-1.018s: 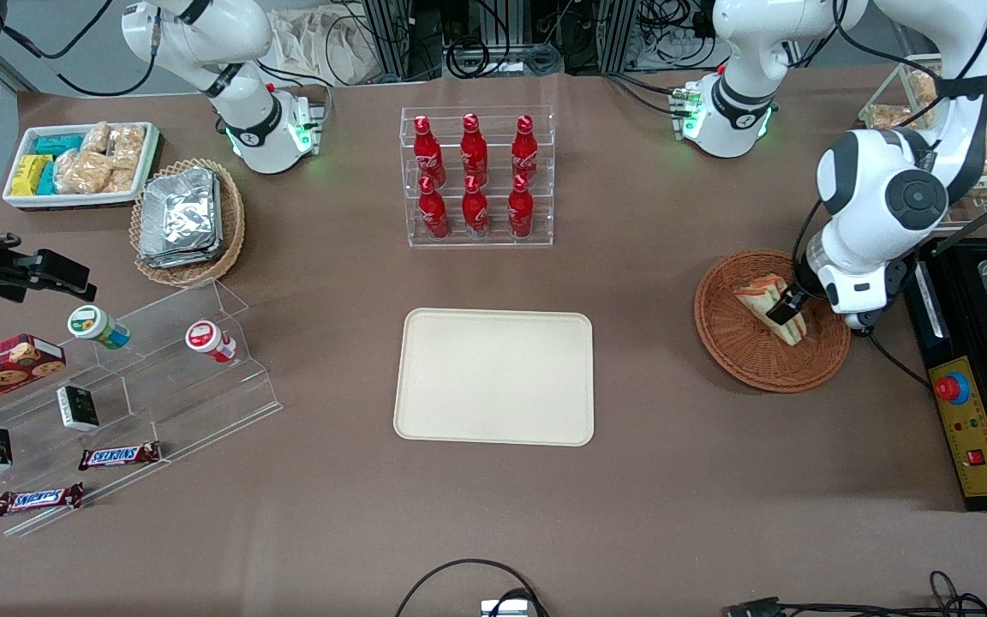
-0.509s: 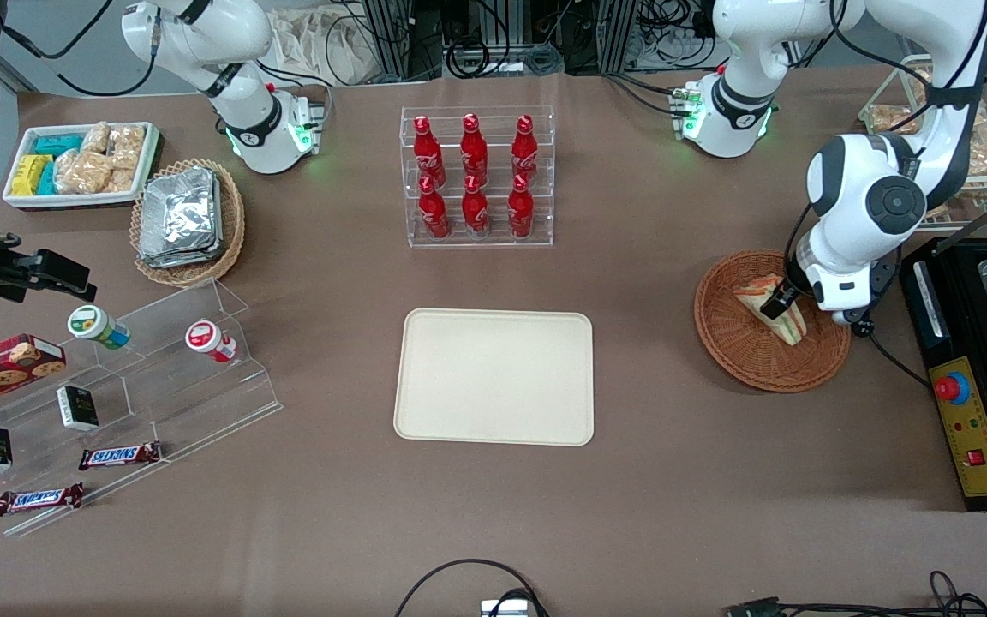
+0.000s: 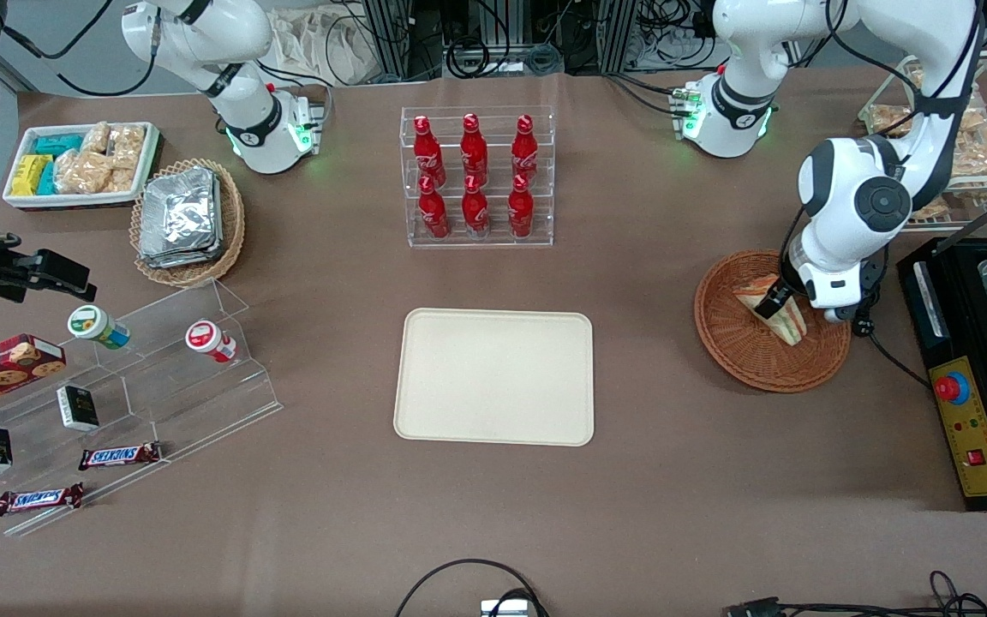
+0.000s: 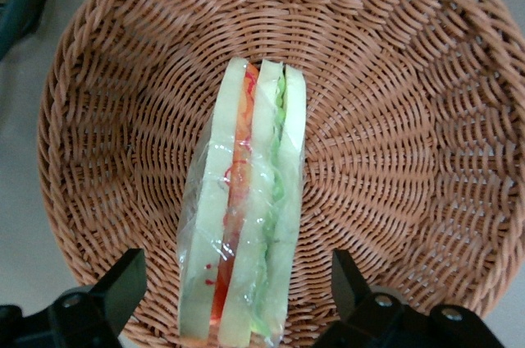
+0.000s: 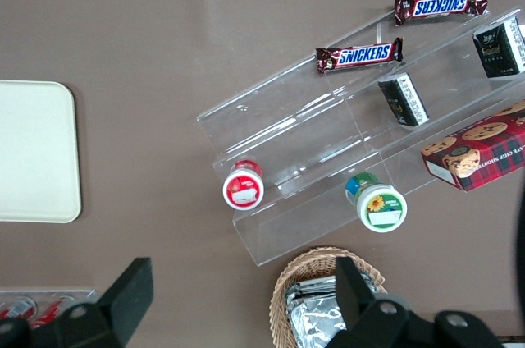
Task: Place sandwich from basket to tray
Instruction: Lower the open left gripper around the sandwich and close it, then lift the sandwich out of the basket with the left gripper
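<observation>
From the front, the gripper hangs over the wrapped sandwich in the round wicker basket, while the wrist view shows wide-spread fingers straddling the sandwich, its layers running lengthwise between them.

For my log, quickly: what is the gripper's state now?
Gripper: open, holding nothing, one finger on each side of the sandwich in the basket.
</observation>
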You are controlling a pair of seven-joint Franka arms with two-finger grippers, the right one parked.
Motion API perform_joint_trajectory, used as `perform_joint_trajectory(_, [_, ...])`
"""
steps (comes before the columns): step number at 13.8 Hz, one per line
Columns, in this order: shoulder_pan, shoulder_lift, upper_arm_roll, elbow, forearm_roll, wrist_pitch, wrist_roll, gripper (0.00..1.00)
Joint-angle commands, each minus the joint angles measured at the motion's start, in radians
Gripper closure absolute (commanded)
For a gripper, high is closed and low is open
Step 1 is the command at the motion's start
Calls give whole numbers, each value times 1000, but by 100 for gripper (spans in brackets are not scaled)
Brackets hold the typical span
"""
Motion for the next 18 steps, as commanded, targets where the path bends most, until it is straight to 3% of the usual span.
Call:
perform_joint_trajectory(1, [8,13,-3,-28,25,66,-24,0])
perform_joint_trajectory(3, [12,20,-3,-27,31,66,-24,3])
perform_joint_trajectory(4, [21,23,-3,-27,48,67,-24,15])
perform_joint_trajectory(8, [35,35,-3,-22,76,67,-24,83])
perform_joint_trajectory(9, [35,37,-3,-22,76,67,-24,90])
perform_joint_trajectory(12, [35,23,-3,-18,76,60,-22,97])
perform_joint_trajectory(18, [28,-89,-11,36,79,-109,132,97])
